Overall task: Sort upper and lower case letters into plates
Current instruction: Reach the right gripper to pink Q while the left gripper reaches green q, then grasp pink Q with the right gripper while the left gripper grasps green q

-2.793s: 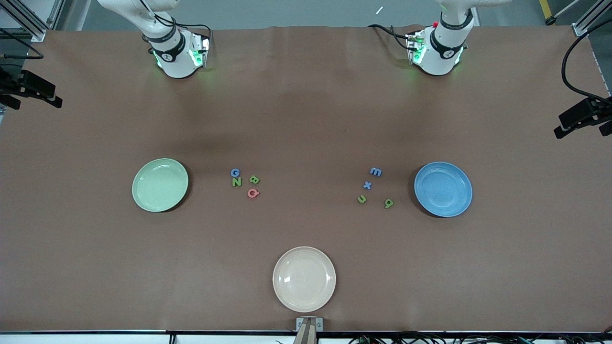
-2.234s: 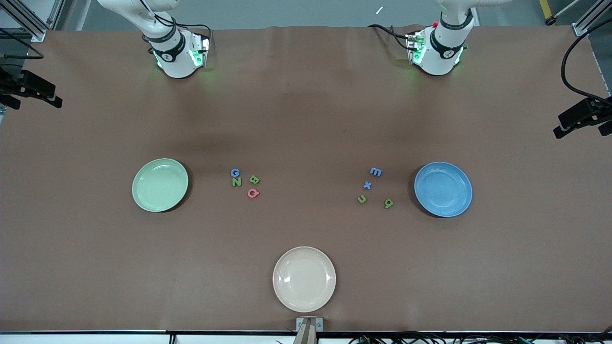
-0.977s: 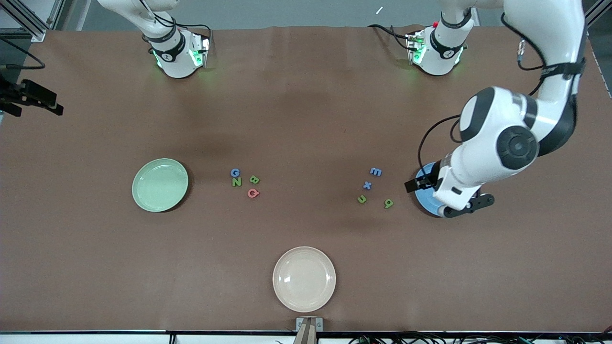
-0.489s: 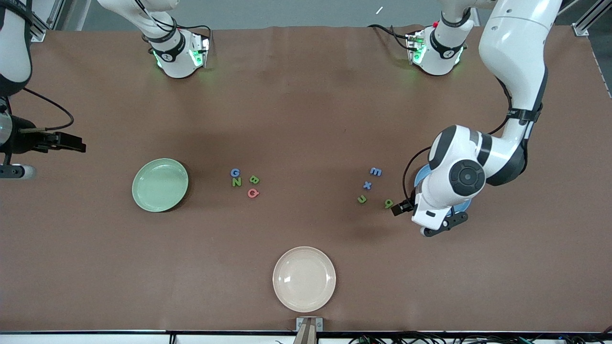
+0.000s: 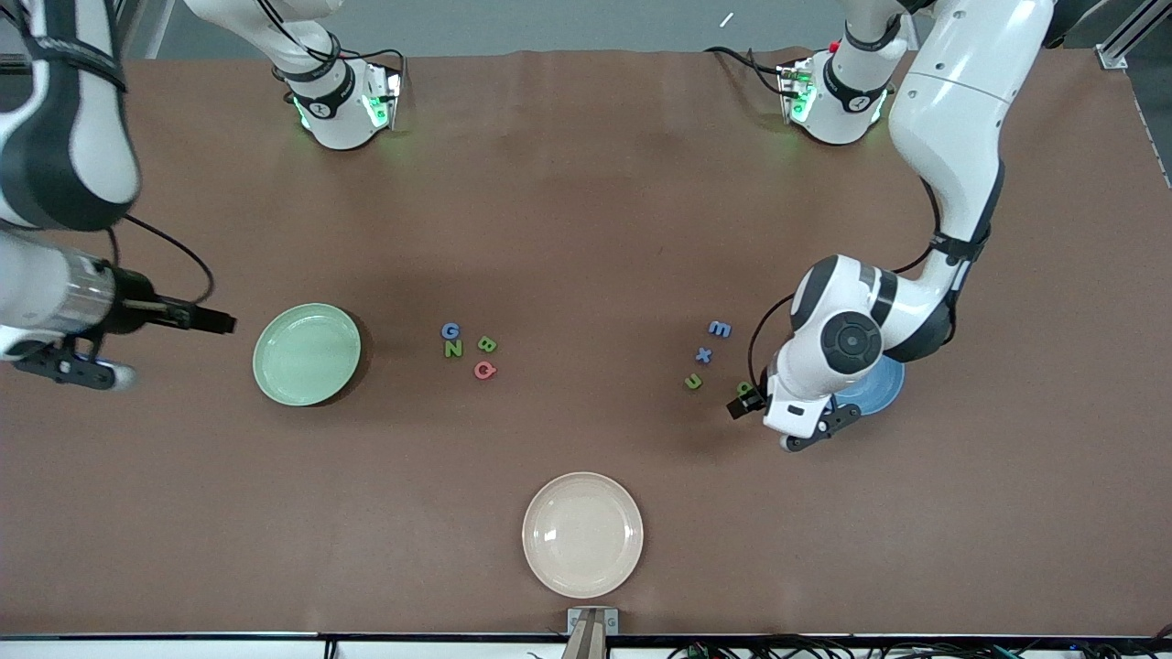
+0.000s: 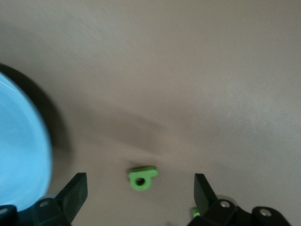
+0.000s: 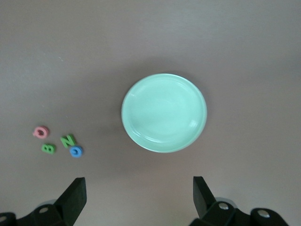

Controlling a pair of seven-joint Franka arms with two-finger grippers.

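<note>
Left gripper [image 6: 140,197] hangs over the green q [image 6: 142,177], jaws released, at the blue plate's [image 5: 879,384] 9 o'clock. Right gripper [image 7: 138,197], jaws released, hangs over bare table at the mint plate's [image 5: 307,354] 9 o'clock (capitals [image 5: 467,350] at its 3 o'clock).

Seen from the front camera, twelve o'clock at the arms' bases: on the table [image 5: 586,229], one plate [image 5: 307,354] sits at nine o'clock, a second plate [image 5: 877,389] at three and a third plate [image 5: 582,534] at six. Capitals [image 5: 453,349] cluster at the first plate's three o'clock, small letters [image 5: 703,355] at the second's nine. The left gripper [image 6: 140,175] hangs over one small letter [image 6: 142,179] beside the second plate. The right gripper [image 7: 138,188] hangs over the table at the first plate's nine o'clock.
</note>
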